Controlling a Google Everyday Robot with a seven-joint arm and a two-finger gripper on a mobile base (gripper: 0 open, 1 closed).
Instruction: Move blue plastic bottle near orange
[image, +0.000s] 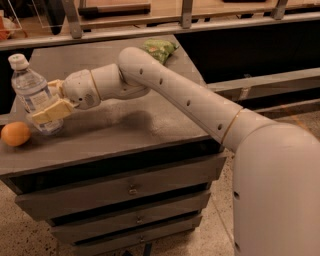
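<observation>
A clear plastic bottle (29, 89) with a white cap stands upright between the opening cream fingers of the gripper (44, 103), just beside a smooth round orange (15, 134) on a matte grey cabinet top (130, 125), with a crinkled green bag (159, 49) at the far edge and a speckled floor (220, 235) below.

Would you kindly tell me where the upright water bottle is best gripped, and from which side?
The blue plastic bottle stands upright and slim: grip its straight lower body sideways, from the side away from the orange, where the gripper is releasing it.
</observation>
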